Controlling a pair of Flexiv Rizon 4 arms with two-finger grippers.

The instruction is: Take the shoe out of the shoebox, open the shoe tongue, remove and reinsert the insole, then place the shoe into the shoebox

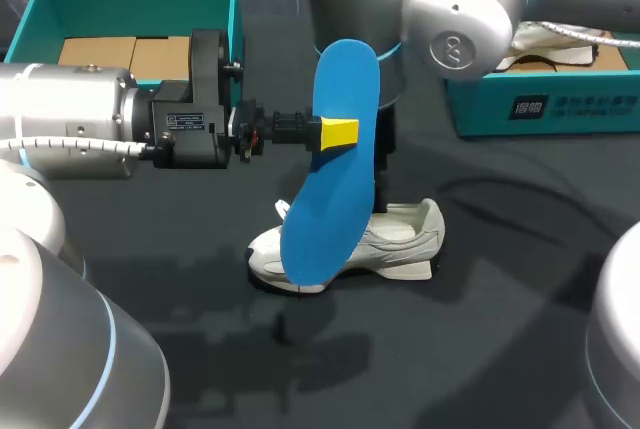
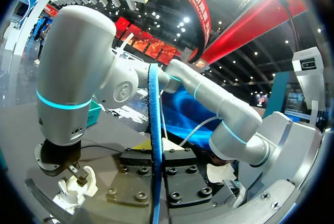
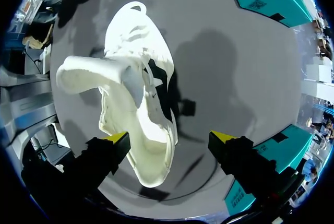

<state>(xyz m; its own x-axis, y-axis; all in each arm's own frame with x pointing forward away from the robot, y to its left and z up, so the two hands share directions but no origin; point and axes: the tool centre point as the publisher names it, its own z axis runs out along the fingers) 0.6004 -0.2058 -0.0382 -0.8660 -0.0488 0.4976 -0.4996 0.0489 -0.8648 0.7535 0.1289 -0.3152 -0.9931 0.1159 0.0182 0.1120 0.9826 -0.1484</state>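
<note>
Two teal boxes stand well beyond the pincers. The left box point(image 1: 30, 19) holds brown cardboard point(image 1: 125, 51); the right box point(image 1: 545, 109) holds something pale point(image 1: 560, 44) that I cannot make out. Neither holds the shoe point(image 1: 385, 244), which sits on its sole on the table point(image 1: 500, 349), straight under the right pincer point(image 3: 171, 138) and lower than the left pincer point(image 1: 338, 134).

The left arm point(image 1: 70, 119) lies level above the table. Its pincer is clamped narrow on the blue insole point(image 1: 330, 209), which stands upright and edge-on between the fingers, its lower end hanging in front of the shoe.

The right arm point(image 1: 470, 19) comes down behind the insole. Its pincer points down at the shoe with the fingers spread wide and nothing held between them.
</note>
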